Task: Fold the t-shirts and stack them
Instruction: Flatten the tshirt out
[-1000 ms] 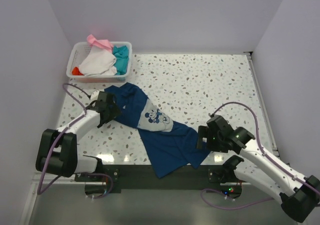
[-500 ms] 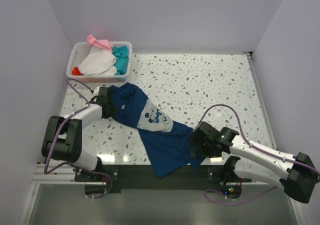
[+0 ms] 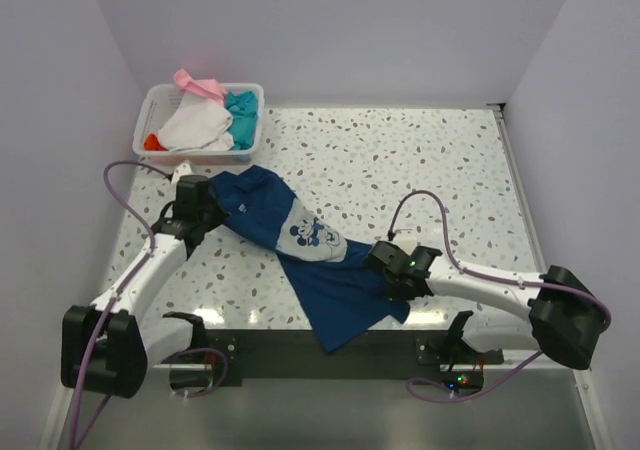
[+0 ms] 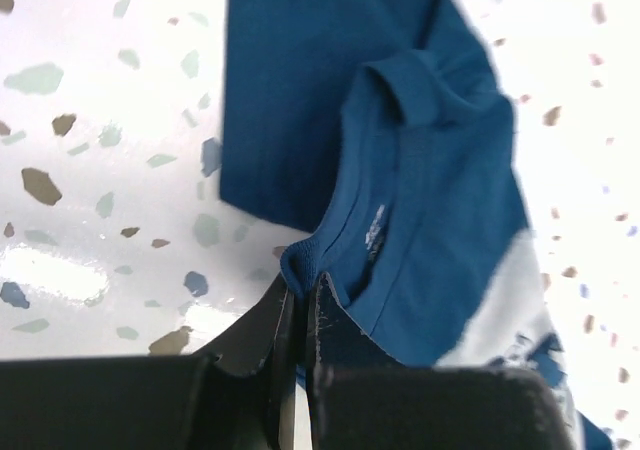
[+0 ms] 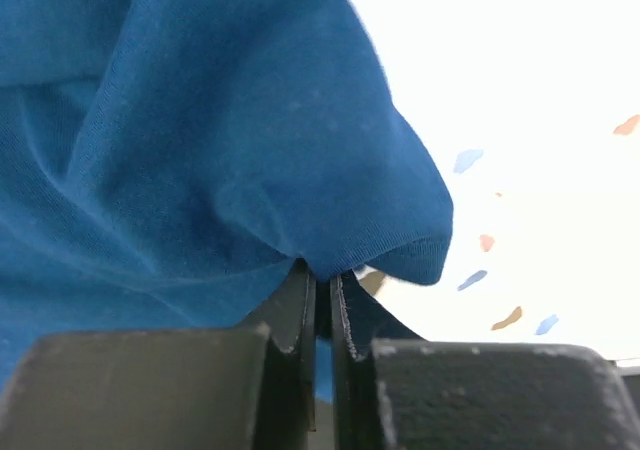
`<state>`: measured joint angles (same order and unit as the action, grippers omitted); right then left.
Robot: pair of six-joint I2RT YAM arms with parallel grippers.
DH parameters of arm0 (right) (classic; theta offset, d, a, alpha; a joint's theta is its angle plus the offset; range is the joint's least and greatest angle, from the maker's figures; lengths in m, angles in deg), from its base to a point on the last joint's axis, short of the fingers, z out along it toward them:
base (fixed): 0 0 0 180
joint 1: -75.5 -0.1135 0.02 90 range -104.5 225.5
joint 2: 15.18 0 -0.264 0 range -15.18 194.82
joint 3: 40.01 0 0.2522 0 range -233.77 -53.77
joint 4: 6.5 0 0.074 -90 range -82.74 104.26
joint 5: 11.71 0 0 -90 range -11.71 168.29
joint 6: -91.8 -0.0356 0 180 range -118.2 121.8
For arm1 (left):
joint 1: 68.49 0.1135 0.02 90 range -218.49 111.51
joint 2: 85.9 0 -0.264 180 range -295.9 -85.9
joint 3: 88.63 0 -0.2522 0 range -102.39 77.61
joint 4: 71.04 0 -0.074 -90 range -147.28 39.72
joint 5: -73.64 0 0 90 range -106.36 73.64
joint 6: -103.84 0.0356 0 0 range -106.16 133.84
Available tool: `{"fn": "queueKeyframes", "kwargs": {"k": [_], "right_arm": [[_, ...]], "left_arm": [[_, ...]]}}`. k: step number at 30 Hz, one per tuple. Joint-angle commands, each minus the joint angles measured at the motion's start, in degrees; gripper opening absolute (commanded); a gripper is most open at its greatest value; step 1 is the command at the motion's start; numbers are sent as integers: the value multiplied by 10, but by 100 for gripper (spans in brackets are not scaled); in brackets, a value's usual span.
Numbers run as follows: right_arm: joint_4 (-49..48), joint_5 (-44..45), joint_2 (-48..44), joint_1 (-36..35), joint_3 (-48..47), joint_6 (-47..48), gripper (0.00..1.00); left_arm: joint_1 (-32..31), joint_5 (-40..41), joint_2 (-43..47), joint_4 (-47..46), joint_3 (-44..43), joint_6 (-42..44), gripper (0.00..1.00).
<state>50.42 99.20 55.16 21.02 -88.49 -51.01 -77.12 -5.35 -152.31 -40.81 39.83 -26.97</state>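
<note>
T-shirt [image 3: 320, 290] on table [image 3: 420, 160], basket [image 3: 200, 157] behind-left (shirts [image 3: 200, 125] inside)

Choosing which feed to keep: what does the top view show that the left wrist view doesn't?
Only top: the basket of other tees, and the right hand shut on the near end of the navy tee. Only left wrist: the left hand pinching the collar close up. Both: the navy tee on the speckled table.

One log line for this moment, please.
left gripper: shut on navy t-shirt collar | right gripper: shut on its edge | unfolded
</note>
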Motion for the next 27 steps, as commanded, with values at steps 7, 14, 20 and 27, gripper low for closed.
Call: {"fn": "queueKeyframes", "kwargs": {"k": [7, 14, 20, 27], "right_arm": [[147, 157, -100, 0, -164, 61, 2], [149, 160, -157, 50, -272, 162, 6], [115, 109, -163, 131, -362, 248, 3], [129, 128, -92, 169, -534, 329, 1]], "left_arm": [[3, -85, 102, 8, -90, 7, 0], [3, -123, 124, -10, -192, 2, 0], [3, -147, 111, -28, -270, 3, 0], [3, -184, 38, -40, -405, -3, 0]]}}
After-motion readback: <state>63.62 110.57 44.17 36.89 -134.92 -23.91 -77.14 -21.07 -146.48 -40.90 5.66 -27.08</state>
